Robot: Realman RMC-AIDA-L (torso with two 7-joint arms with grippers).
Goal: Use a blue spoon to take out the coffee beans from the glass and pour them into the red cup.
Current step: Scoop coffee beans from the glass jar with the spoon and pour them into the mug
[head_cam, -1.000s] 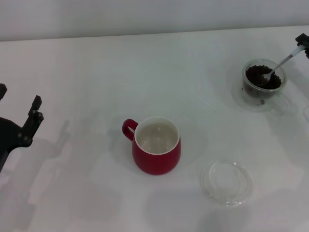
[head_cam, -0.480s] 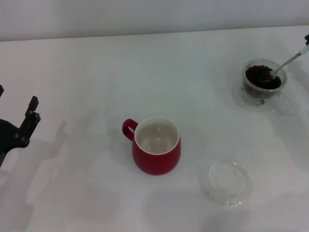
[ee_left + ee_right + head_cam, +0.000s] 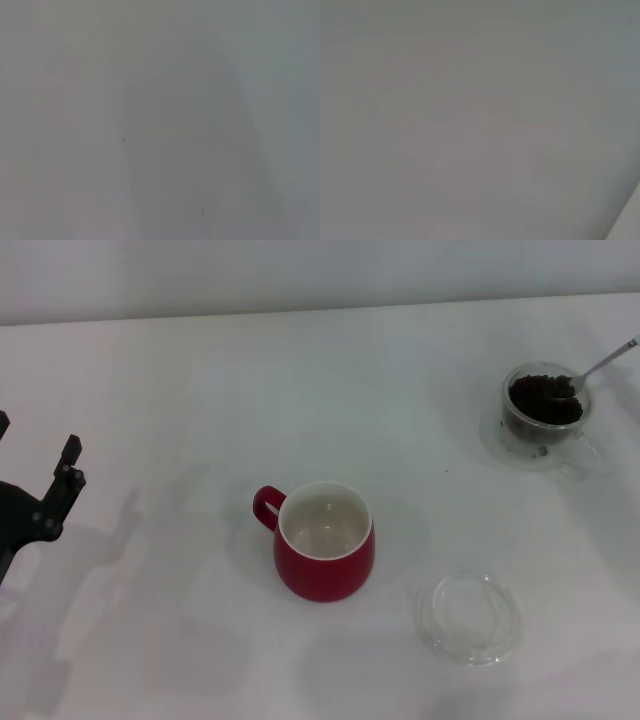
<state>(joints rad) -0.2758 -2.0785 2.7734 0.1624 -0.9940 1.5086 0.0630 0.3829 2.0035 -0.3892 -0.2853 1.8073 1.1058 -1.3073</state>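
1. A plain white table (image 3: 180, 380) fills the head view, with a pale wall along its far edge.
2. The glass (image 3: 545, 418) stands far right, near the table's right edge, holding a dark heap of beans (image 3: 540, 400).
3. The spoon (image 3: 590, 372) has its metal bowl over the beans at the glass's rim, its neck slanting up and out past the right edge of the view (handle not seen).
4. The right gripper is out of view, but it grips the spoon.
5. The left gripper (image 3: 62, 485) sits at the far left edge, well apart from everything; its fingers look spread and hold nothing.
6. The red cup (image 3: 325, 545) stands upright mid-table, handle toward the left, white inside showing.
7. A shallow clear dish (image 3: 470, 618) lies near the cup's right, toward the front edge.
8. Bare table lies between glass and cup.
9. Both wrist views show only a featureless grey blur.
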